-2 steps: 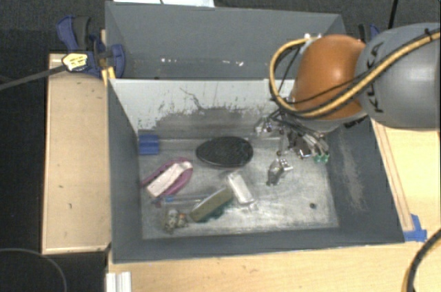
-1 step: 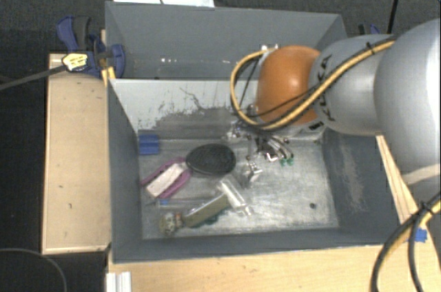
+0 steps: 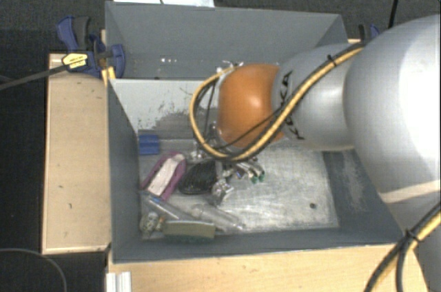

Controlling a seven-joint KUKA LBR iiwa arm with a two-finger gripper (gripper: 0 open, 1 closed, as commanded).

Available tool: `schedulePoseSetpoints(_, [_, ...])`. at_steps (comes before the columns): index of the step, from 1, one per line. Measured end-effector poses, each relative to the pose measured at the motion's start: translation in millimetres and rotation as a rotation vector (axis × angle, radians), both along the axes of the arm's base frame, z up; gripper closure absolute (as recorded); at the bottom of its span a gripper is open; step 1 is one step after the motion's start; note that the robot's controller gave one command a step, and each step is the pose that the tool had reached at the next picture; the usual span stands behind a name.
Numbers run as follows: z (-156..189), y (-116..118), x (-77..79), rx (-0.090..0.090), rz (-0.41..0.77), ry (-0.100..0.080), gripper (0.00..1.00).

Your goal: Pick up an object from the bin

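Jaws are masked by the arm's orange cover [image 3: 242,105], so I cannot tell whether they are open or closed. Gripper [image 3: 222,189] sits low over the bin's [image 3: 126,167] left floor, just beside a black lump [image 3: 198,177]. A purple pack [image 3: 164,173] lies left of the lump, a blue block [image 3: 148,144] behind, clear wrappers [image 3: 213,216] in front.

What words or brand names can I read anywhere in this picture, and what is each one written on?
"KUKA": black letters running sideways on the silver arm, next to the yellow and black cable.
Pink and purple packet at the left of the bin: no print that can be read.
The other small things heaped around it: no readable text.
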State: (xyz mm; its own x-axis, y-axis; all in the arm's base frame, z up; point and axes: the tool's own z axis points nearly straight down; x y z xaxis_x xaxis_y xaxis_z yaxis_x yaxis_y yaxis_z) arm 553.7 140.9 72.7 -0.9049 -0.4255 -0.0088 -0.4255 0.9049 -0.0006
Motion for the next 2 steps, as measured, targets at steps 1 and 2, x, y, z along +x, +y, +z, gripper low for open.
schedulePoseSetpoints(1, [1,-1,0.8,0.0,-0.001,-0.001,1.0])
schedulePoseSetpoints(2, [143,19,-31.9,-0.002,0.258,0.0,1.0])
